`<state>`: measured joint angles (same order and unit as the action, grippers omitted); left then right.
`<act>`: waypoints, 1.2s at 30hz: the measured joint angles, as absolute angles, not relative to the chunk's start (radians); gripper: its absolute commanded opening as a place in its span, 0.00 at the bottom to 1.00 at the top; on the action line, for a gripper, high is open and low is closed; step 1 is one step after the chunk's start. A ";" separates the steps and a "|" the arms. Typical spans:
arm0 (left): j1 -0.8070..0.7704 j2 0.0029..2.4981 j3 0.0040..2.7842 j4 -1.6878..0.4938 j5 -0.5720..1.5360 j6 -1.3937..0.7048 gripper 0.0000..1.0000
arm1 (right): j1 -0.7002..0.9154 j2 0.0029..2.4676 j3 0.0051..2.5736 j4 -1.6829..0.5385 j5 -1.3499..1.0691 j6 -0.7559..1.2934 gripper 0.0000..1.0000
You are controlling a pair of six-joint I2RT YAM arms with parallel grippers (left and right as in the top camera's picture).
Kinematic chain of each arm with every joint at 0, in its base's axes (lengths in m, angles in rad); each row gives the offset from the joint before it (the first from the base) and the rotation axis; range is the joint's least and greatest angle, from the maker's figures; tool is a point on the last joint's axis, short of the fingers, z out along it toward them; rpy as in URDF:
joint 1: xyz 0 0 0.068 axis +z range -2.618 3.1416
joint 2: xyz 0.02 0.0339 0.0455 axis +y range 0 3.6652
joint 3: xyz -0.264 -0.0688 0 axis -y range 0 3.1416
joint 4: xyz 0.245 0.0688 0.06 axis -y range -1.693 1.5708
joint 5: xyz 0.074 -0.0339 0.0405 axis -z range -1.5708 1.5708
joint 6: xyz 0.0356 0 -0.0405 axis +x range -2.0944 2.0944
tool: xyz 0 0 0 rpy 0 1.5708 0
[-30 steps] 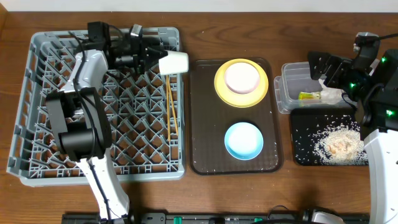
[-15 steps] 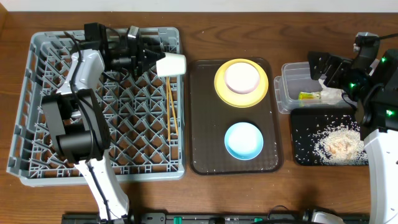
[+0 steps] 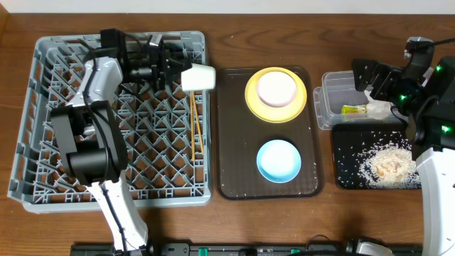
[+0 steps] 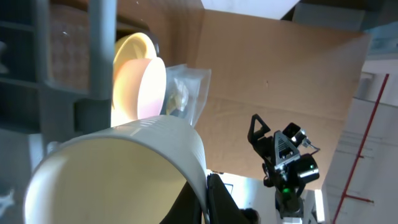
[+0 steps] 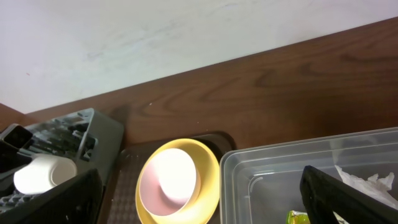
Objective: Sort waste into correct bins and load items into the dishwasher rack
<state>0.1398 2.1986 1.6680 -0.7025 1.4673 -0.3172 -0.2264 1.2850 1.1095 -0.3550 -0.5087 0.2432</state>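
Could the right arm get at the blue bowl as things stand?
Probably yes: the right hand is open and empty above the clear tub, and the blue bowl sits uncovered on the brown tray nearby.

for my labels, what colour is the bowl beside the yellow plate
The bowl is light blue, clearest in the overhead view.

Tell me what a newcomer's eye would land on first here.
The big grey dishwasher rack dominates the left side, where the left claw holds a white cup on its side over its far right corner. A brown serving tray in the middle carries a yellow plate and a light-blue bowl. On the right, rice scraps litter a black tray.
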 measured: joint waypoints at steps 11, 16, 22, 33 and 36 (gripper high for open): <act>0.098 2.197 1.670 -0.698 1.443 -0.323 0.06 | -0.226 1.285 1.110 -0.355 -0.509 0.244 0.99; 0.103 2.182 1.673 -0.709 1.389 -0.333 0.06 | -0.226 1.285 1.110 -0.355 -0.509 0.244 0.99; 0.111 2.167 1.687 -0.729 1.312 -0.337 0.06 | -0.226 1.285 1.110 -0.355 -0.509 0.244 0.99; 0.107 2.150 1.689 -0.730 1.264 -0.337 0.06 | -0.226 1.285 1.110 -0.355 -0.509 0.244 0.99; 0.103 2.150 1.688 -0.708 1.257 -0.337 0.06 | -0.226 1.285 1.110 -0.355 -0.509 0.244 0.99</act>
<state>0.1032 2.1502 1.6882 -0.7082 1.2572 -0.3370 -0.2264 1.2850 1.1095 -0.3550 -0.5087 0.2436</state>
